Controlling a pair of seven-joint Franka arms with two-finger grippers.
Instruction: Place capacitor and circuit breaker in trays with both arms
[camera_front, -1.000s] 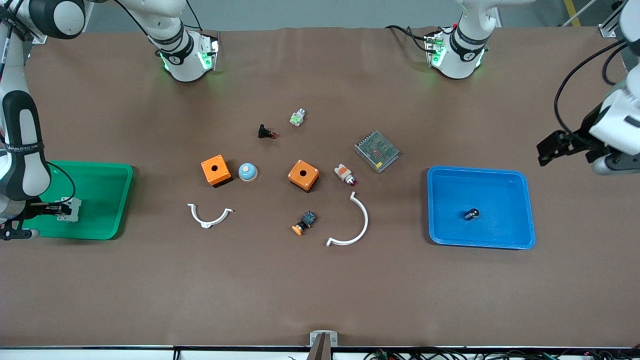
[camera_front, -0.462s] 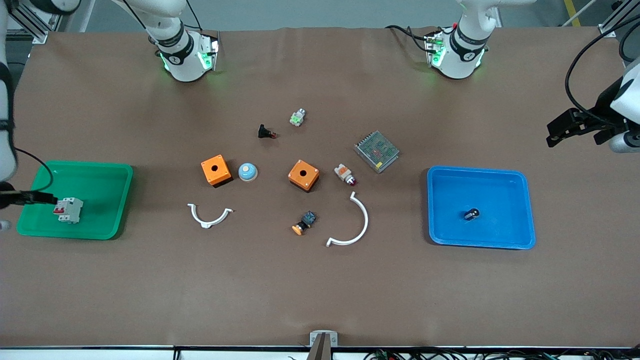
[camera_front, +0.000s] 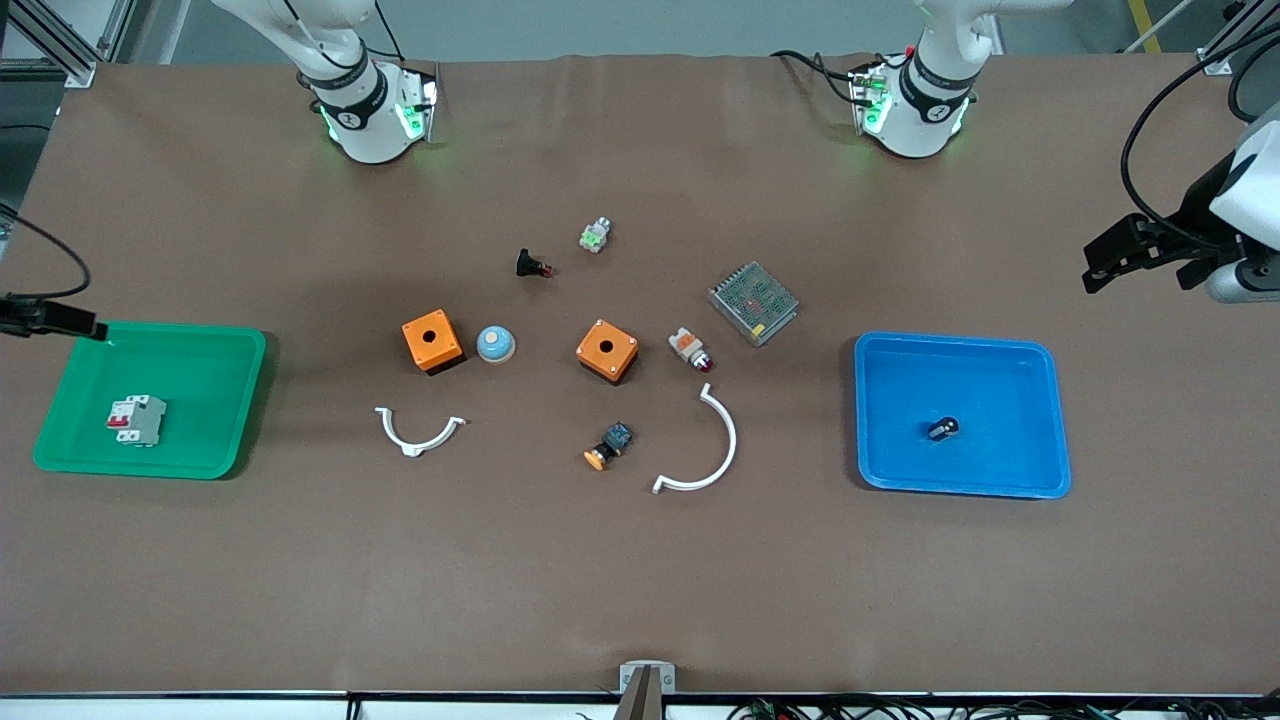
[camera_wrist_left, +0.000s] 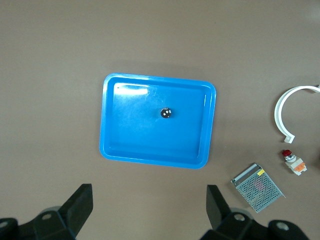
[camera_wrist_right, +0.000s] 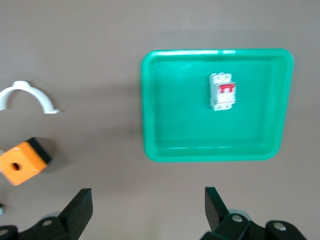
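Note:
The capacitor (camera_front: 942, 429), a tiny dark cylinder, lies in the blue tray (camera_front: 1000, 380) at the left arm's end of the table. The circuit breaker (camera_front: 135, 420), white-grey with two red levers, lies in the green tray (camera_front: 200, 370) at the right arm's end. My left gripper (camera_front: 1110, 262) hangs open and empty over bare table beside the blue tray; its wrist view shows the tray (camera_wrist_left: 130, 135) and capacitor (camera_wrist_left: 166, 113) past its gripper (camera_wrist_left: 149, 205). My right gripper (camera_front: 90, 328) is open and empty over the green tray's edge; its wrist view shows the breaker (camera_wrist_right: 222, 91) in the tray (camera_wrist_right: 175, 125) past its gripper (camera_wrist_right: 148, 205).
Mid-table lie two orange boxes (camera_front: 432, 340) (camera_front: 607, 350), a blue dome (camera_front: 495, 344), two white curved clips (camera_front: 418, 432) (camera_front: 700, 445), a mesh-topped metal box (camera_front: 754, 302), a black button (camera_front: 532, 265), a white-and-orange piece (camera_front: 690, 348) and an orange-capped piece (camera_front: 608, 446).
My right gripper has let go of the circuit breaker and drawn up and away from it to the green tray's edge. The left gripper has shifted slightly. The breaker stays in the tray.

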